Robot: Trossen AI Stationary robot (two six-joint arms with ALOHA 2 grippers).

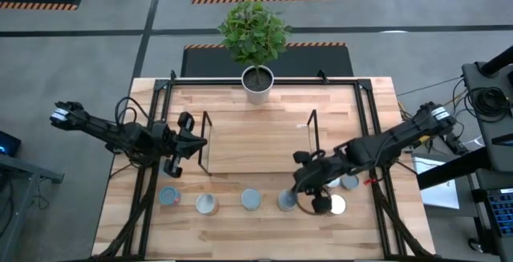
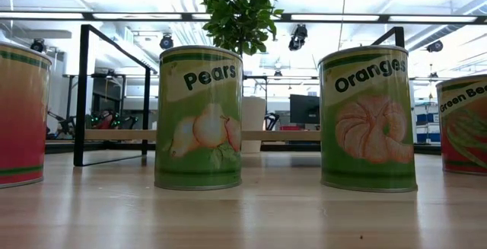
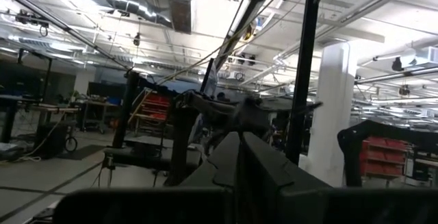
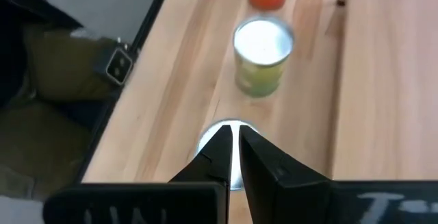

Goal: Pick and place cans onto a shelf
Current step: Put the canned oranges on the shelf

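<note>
Cans in a row in front of the shelf, right gripper shut and poised above one.

The shelf (image 1: 256,142) sits mid-table, a low rack with a wood board and black wire ends, and nothing on it yet. The cans (image 1: 251,199) stand upright, mostly in a line, on the table in front of the shelf, toward the near edge, well apart except at the right end, where they are bunched together. They look rigid, smooth-sided and probably fairly heavy if full (the labels read pears and oranges), so a grip across the round side, about mid-height, seems safest against slipping. The right gripper (image 4: 233,138) hangs over the right end of that row, in front of the shelf's right end, fingers pinched together and holding nothing, a silver can top (image 4: 205,147) directly beneath its tips. The left gripper (image 1: 178,146) waits beside the shelf's left end, also closed and empty.
</note>
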